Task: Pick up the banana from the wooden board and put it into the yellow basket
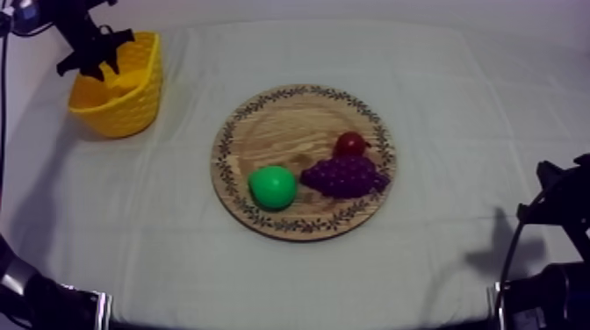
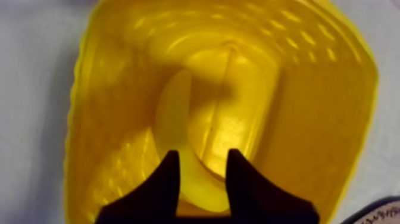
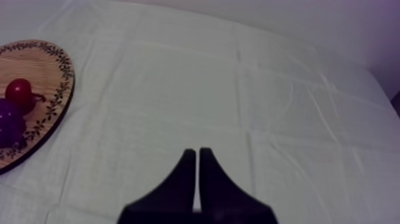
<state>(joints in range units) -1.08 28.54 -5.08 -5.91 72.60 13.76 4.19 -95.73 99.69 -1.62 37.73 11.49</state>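
Note:
The banana [image 1: 128, 82] lies inside the yellow basket [image 1: 132, 116] at the table's far left. My left gripper [image 1: 95, 63] hovers right over the basket's mouth. In the left wrist view its fingers [image 2: 169, 179] stand apart, so the left gripper [image 2: 202, 165] is open, and the banana [image 2: 178, 128] rests below them on the floor of the basket [image 2: 315, 119]. The round wooden board [image 1: 290, 123] sits mid-table without the banana. My right gripper [image 3: 197, 154] is shut on nothing, low over bare cloth to the right of the board [image 3: 44, 65].
A green pear [image 1: 272, 187], purple grapes [image 1: 344, 175] and a small red fruit [image 1: 350, 143] lie on the board. The grapes [image 3: 9, 122] and red fruit [image 3: 19, 92] also lie near the board's right rim. My right arm [image 1: 557, 197] rests at the right edge.

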